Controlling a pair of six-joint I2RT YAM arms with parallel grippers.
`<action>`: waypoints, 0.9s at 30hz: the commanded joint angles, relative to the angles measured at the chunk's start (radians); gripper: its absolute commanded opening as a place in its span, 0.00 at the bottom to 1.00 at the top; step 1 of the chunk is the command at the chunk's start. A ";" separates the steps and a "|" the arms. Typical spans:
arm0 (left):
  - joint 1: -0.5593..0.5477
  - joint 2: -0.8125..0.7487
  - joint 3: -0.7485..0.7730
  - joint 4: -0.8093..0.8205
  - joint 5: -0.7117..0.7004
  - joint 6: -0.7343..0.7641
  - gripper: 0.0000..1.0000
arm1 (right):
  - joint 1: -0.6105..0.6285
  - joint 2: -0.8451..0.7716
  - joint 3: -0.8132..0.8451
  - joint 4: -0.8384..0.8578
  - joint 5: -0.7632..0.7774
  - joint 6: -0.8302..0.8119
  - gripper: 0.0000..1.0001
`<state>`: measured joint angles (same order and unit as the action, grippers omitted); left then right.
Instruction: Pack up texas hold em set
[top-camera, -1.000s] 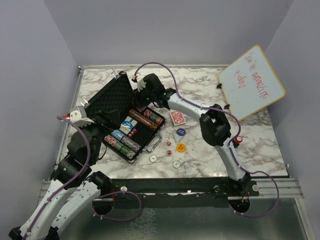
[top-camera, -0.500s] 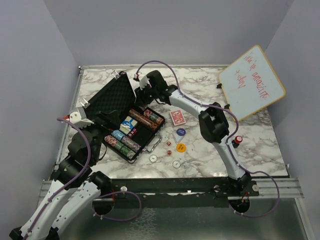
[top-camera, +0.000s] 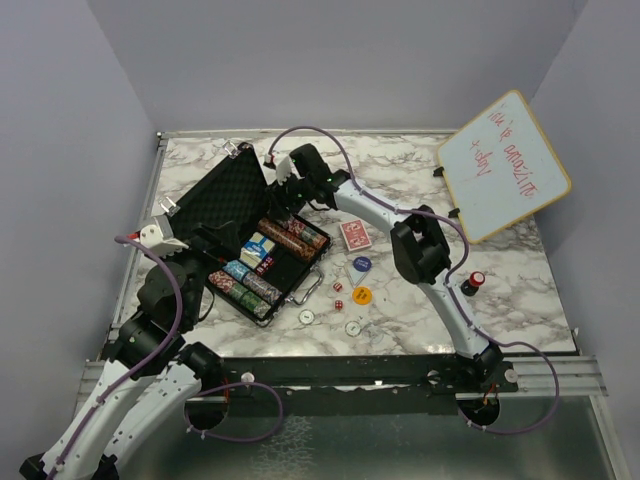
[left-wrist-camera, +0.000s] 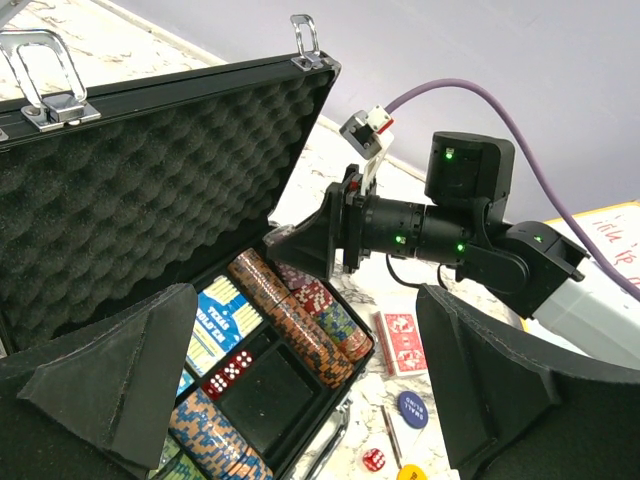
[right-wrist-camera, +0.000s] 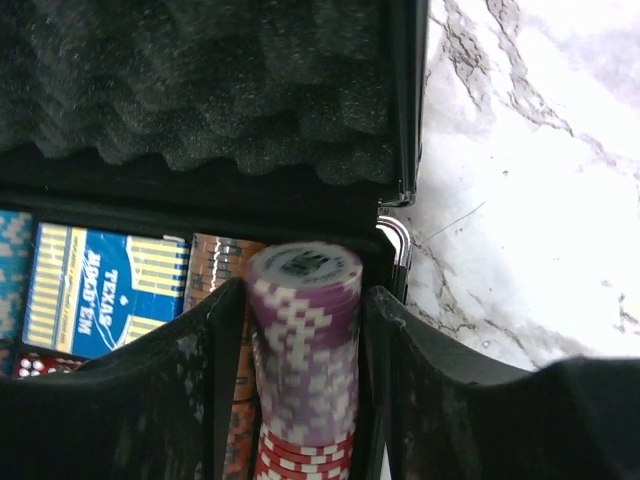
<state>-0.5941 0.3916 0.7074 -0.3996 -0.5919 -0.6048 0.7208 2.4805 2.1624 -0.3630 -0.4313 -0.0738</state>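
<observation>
Right now the R gripper (right-wrist-camera: 305, 360) is opening around a chip stack (right-wrist-camera: 305, 300) (purple-white chips on top, red below) w/ a finger (right-wrist-camera: 150, 400) on each side. The stack sits at the far R corner of the open black case (top-camera: 297, 287), just beside the orange chip row (right-wrist-camera: 215, 265) and the blue deck (right-wrist-camera: 100, 290) lying in the tray.

Obstacles there: the foam-lined lid (top-camera: 225, 190) stands up directly behind the gripper. The case's side wall and metal corner (right-wrist-camera: 397, 232) are close on the R, w/ marble table (right-wrist-camera: 520, 180) beyond.

L gripper (left-wrist-camera: 305, 300) hangs over the near L end of the tray, jaws wide apart, nothing btw them. The tray also holds more chip rows (top-camera: 245, 285) and red dice (left-wrist-camera: 228, 368) in a middle slot.

Outside the case, on the table to its R:
- red deck (top-camera: 354, 235)
- blue button (top-camera: 361, 264)
- orange button (top-camera: 362, 295)
- two loose red dice (top-camera: 338, 287)
- two white buttons (top-camera: 306, 317)

These lie apart from each other, near the case's front edge.

Further R, well apart, are a small black cylinder (top-camera: 476, 280) w/ red-white top and a wood-framed whiteboard (top-camera: 505, 165), tilted at the table's far R side.
</observation>
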 joint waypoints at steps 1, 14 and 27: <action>0.000 -0.003 -0.013 -0.005 -0.001 -0.003 0.99 | 0.005 0.009 0.041 -0.038 -0.049 -0.002 0.65; 0.000 0.009 -0.014 -0.005 0.004 -0.001 0.99 | 0.005 -0.024 0.036 0.000 0.024 0.052 0.58; 0.001 0.006 -0.014 0.001 0.065 0.023 0.99 | 0.005 -0.497 -0.514 0.201 0.334 0.247 0.67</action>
<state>-0.5941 0.3977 0.7044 -0.3996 -0.5831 -0.5999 0.7208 2.1513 1.7889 -0.2302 -0.2653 0.1020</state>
